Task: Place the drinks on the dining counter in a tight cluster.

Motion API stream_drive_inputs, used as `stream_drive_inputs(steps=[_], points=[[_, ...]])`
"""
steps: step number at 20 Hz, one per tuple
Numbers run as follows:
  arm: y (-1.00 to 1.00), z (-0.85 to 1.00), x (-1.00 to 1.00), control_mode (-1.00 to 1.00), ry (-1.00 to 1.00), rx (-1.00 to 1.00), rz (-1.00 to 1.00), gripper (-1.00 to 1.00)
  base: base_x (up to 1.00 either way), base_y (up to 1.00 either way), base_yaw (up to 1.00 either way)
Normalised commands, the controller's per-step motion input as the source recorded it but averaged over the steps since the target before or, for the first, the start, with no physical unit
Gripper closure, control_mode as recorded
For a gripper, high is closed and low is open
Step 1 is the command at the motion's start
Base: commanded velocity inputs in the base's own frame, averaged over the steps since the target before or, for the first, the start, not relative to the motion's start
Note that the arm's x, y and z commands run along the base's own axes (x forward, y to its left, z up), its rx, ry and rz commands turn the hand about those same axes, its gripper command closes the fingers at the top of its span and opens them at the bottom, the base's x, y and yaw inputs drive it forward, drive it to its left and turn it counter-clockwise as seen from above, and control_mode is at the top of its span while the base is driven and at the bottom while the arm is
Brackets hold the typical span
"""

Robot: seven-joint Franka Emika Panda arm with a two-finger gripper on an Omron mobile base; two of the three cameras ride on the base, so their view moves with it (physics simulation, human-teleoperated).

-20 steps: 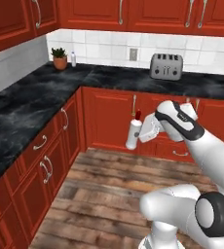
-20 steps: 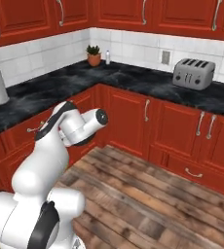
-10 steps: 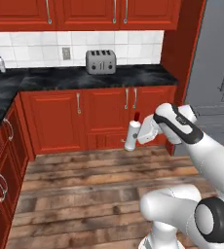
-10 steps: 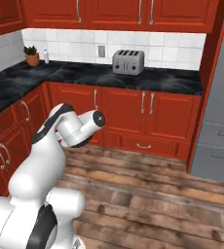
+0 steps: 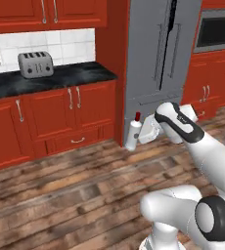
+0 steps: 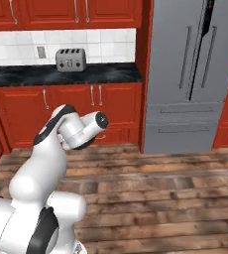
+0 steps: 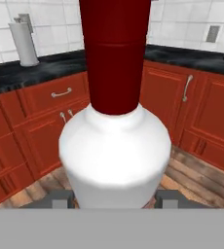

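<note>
A white red-capped bottle (image 5: pixel 133 133), one of the drinks, hangs upright in the air above the wooden floor, in front of the fridge. My gripper (image 5: pixel 142 134) is shut on its body from the right side. In the hand view the same bottle (image 7: pixel 115 155) stands very close, its red cap (image 7: pixel 115 53) rising to the top edge, and my gripper (image 7: pixel 114 199) presses its two fingertips (image 7: pixel 60 198) against the white body on both sides. The dining counter is out of view.
A grey fridge (image 5: pixel 161 58) stands straight ahead, with an oven (image 5: pixel 216 31) to its right. A toaster (image 5: pixel 35 64) sits on the black worktop (image 5: pixel 70 75) at the left over red cupboards. A paper-towel roll (image 7: pixel 24 44) stands on the worktop in the hand view.
The whole picture has swung as the base turned right: the toaster slid left and the fridge came into view. The bottle stays in my gripper, held the same way.
</note>
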Motion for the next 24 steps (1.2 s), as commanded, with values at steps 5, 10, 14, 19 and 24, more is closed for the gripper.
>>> stream_drive_inputs(steps=[5, 10, 14, 19, 24], points=[[0.00, 0.00, 0.00, 1.00, 0.00, 0.00, 0.00, 1.00, -0.39, 0.11, -0.66], [0.00, 0.00, 0.00, 1.00, 0.00, 0.00, 0.00, 1.00, -0.32, 0.08, -0.70], [0.00, 0.00, 0.00, 1.00, 0.00, 0.00, 0.00, 1.00, 0.00, 0.00, -0.86], [0.00, 0.00, 0.00, 1.00, 0.00, 0.00, 0.00, 1.00, 0.05, -0.16, -0.69], [0.00, 0.00, 0.00, 1.00, 0.00, 0.00, 0.00, 1.00, 0.06, -0.30, -0.55]])
